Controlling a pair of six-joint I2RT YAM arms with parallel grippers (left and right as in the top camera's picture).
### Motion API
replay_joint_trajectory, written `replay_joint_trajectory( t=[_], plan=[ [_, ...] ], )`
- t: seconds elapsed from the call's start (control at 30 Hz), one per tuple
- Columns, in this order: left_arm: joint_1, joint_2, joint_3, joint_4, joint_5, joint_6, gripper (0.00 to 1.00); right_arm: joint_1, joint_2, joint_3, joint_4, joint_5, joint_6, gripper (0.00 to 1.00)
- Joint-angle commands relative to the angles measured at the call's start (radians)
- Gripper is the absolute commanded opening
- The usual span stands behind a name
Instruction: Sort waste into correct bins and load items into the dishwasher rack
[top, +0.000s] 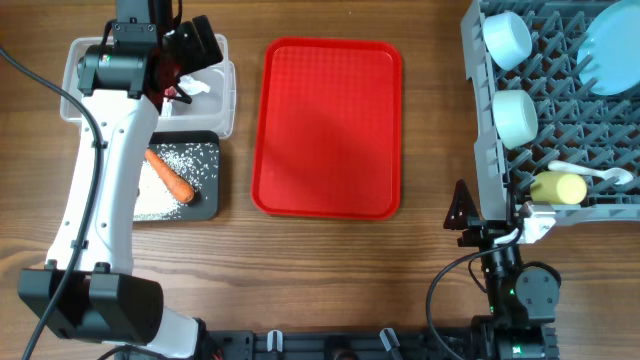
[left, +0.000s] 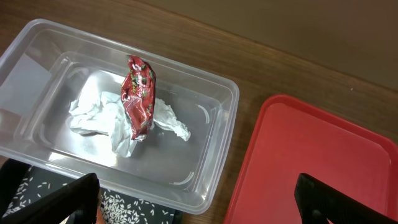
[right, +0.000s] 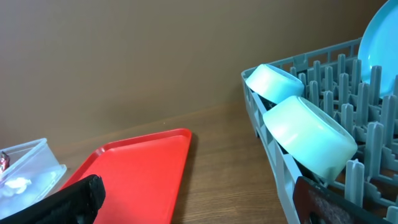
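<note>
The left gripper (left: 198, 186) is hovering above the clear plastic bin (left: 219, 149) with its fingers spread wide and nothing between them. The right gripper (right: 199, 186) is likewise standing spread and empty, low over the counter (top: 435, 100) beside the dishwasher rack (right: 323, 78). The red candy wrapper (left: 138, 96) is lying inside the clear bin, across the crumpled white tissue (left: 102, 118). The wrapper is likely very light, thin and slick, and it will crush rather than resist. A crimped end or a raised crease is offering the surest hold. The tissue is soft and compressible, so any upstanding fold is serving as a grasp point. In the black bin (top: 205, 210), the carrot (top: 168, 175) is lying on loose rice grains (top: 185, 158). The carrot is probably stiff, smooth and prone to rolling, so a grip across its thicker half is advisable. The rice grains are probably too small to pinch singly.
</note>
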Motion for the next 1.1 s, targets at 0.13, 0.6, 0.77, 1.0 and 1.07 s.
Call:
replay_joint_trajectory(
  t=[0.13, 0.6, 0.77, 1.0, 1.07],
  plan=[
    [0.002, 0.008, 0.0, 0.002, 0.005, 0.002, 1.0, 0.008, -0.016, -0.013, 0.006, 0.021, 0.019, 1.0],
    [0.002, 0.008, 0.0, 0.002, 0.005, 0.002, 1.0, 0.008, -0.016, -0.013, 0.006, 0.021, 0.019, 1.0],
    [0.002, 0.008, 0.0, 0.002, 0.005, 0.002, 1.0, 0.008, -0.016, -0.013, 0.006, 0.021, 0.019, 1.0],
    [0.001, -0.008, -0.001, -0.05, 0.005, 0.002, 1.0, 0.008, -0.016, -0.013, 0.006, 0.021, 0.019, 1.0],
    [-0.017, -0.035, -0.014, -0.079, -0.011, 0.002, 1.0, 0.008, -0.016, -0.013, 0.006, 0.021, 0.019, 1.0]
  ],
)
